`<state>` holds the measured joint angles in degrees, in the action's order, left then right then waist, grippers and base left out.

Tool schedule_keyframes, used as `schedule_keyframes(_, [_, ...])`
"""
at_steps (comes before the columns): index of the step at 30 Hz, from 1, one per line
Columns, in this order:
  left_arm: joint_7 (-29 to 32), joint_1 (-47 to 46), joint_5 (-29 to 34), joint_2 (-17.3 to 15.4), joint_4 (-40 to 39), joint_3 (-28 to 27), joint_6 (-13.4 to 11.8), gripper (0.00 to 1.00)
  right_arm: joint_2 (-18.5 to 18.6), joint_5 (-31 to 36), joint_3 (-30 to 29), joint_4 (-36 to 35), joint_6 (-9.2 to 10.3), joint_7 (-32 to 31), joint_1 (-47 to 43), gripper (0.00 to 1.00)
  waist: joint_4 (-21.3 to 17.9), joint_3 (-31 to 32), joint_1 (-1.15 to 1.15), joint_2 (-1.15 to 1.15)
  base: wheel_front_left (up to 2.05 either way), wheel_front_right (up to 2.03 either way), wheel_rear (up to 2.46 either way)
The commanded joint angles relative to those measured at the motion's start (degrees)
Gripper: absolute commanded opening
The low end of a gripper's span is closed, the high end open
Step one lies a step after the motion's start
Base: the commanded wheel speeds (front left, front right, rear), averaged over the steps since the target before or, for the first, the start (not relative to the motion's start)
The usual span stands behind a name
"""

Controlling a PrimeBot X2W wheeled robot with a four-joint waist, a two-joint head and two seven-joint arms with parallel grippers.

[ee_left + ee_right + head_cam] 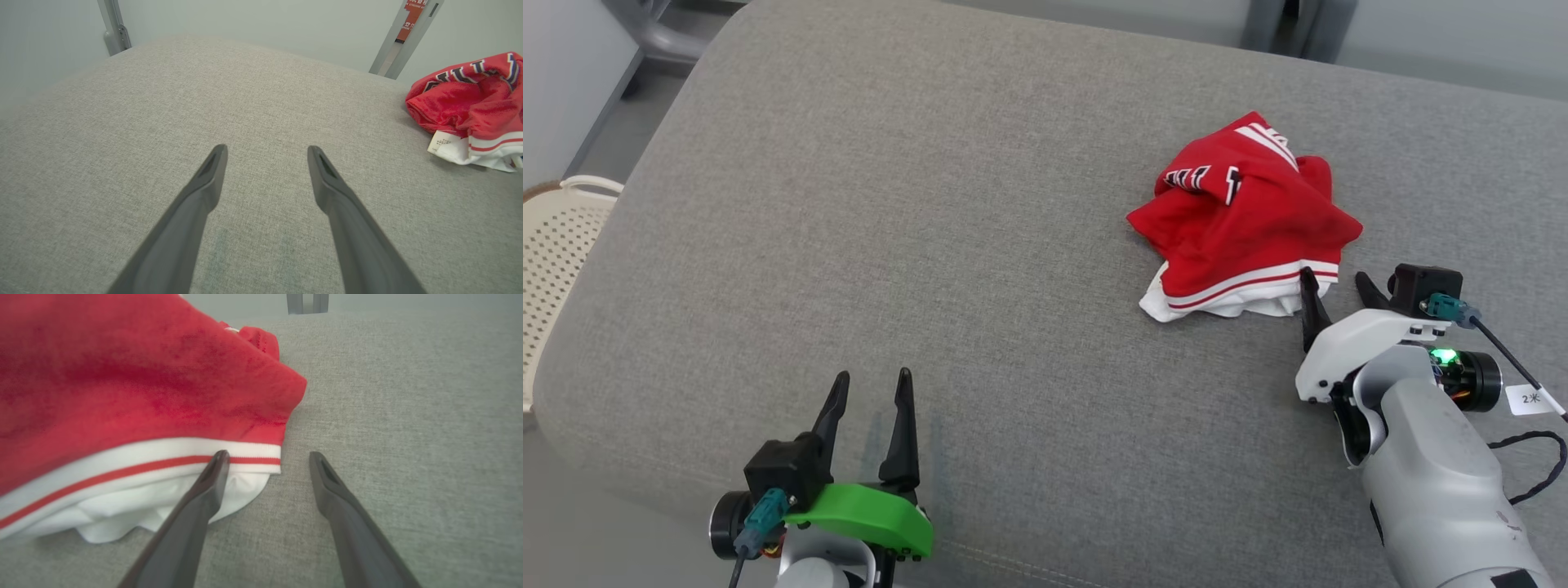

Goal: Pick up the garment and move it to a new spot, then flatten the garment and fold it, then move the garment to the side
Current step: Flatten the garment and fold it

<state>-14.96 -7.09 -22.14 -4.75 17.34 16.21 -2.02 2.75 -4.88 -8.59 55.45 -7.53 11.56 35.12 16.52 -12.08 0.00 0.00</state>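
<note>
Right hand [1334, 275] beside garment [1245, 220] on cushion [931, 245]

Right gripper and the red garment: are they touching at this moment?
Cannot tell. In the right wrist view one finger of the open right gripper overlaps the red garment at its white hem, but it may hover just above.

Showing "2米" on the white tag [1534, 398] on the black cable [1503, 348]; carrying dark, white-edged letters across the red garment [1245, 212], creased past reading.
</note>
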Motion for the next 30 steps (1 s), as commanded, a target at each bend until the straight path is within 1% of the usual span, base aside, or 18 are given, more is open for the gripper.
schedule_keyframes(1, [-0.2,-1.1,0.0,0.2,0.2,-0.3,0.2,1.0,0.3,0.3,-0.1,1.3,0.09,0.7,1.3,1.0,2.0,-2.0,0.0,0.0,0.0,0.0,0.0])
schedule_keyframes(8, [-0.2,-1.5,0.5,0.5,0.0,-0.8,0.6,1.0,0.0,0.0,1.9,7.3,0.04,1.9,4.3,1.0,1.6,-2.3,0.0,0.0,0.0,0.0,0.0])
schedule_keyframes(9, [-0.2,-1.5,0.5,0.6,-0.1,-0.9,0.5,1.0,0.0,0.4,2.3,7.7,0.04,2.2,4.6,0.56,1.5,-2.3,0.0,0.0,0.0,0.0,0.0])
schedule_keyframes(12, [-0.2,-1.3,0.7,0.7,-0.1,-1.3,0.6,1.0,0.1,-0.1,3.1,8.4,0.04,2.9,5.5,0.0,1.1,-2.0,0.0,0.0,0.0,0.0,0.0])
schedule_keyframes(15, [-0.2,-0.9,1.0,0.8,0.0,-1.7,0.6,1.0,0.1,-1.0,4.1,8.1,0.05,3.4,6.0,0.0,0.5,-1.5,0.0,0.0,0.0,0.0,0.0])
schedule_keyframes(19, [-0.2,-0.5,1.2,0.8,0.0,-2.2,0.7,1.0,0.2,-2.7,5.1,5.7,0.05,3.7,6.0,0.0,-0.7,-0.3,0.0,0.0,0.0,0.0,0.0])
schedule_keyframes(24, [-0.2,0.1,1.7,0.7,0.1,-2.4,0.9,1.0,0.2,-3.5,5.8,-1.3,0.05,3.7,4.1,0.0,-2.4,1.4,0.0,0.0,0.0,0.0,0.0])
schedule_keyframes(30, [-0.2,0.7,1.9,0.6,-0.1,-2.5,0.9,1.0,0.2,-5.2,8.4,-10.9,0.05,3.7,3.2,0.0,-2.9,3.5,0.0,0.0,0.0,0.0,0.0])
